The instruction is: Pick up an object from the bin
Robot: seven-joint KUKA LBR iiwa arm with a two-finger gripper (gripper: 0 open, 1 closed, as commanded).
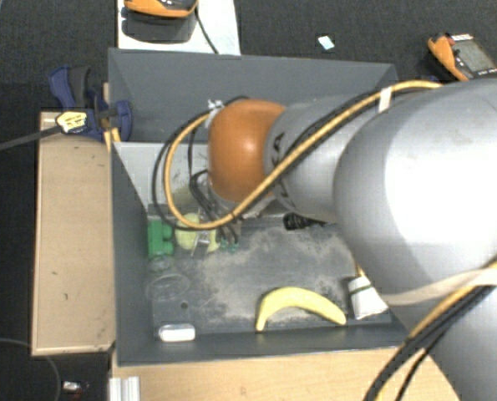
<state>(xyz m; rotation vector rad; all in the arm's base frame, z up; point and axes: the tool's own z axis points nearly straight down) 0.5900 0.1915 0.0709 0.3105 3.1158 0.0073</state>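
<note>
One banana at 6 o'clock, one white piece at 7, one green block beside one yellow-green piece at 9, arm from 3 o'clock, gripper over the yellow-green piece, its opening cannot be told.

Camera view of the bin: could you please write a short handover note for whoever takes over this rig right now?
Gripper: low at the left side of the bin, beneath the orange wrist cover; whether it holds anything cannot be seen.
Nearest things: green block and yellow-green piece, just left of it.
Elsewhere: banana at the front, small white piece in the front-left corner.
Done: nothing visibly lifted.
Left: grasp one thing and lift it out.
</note>
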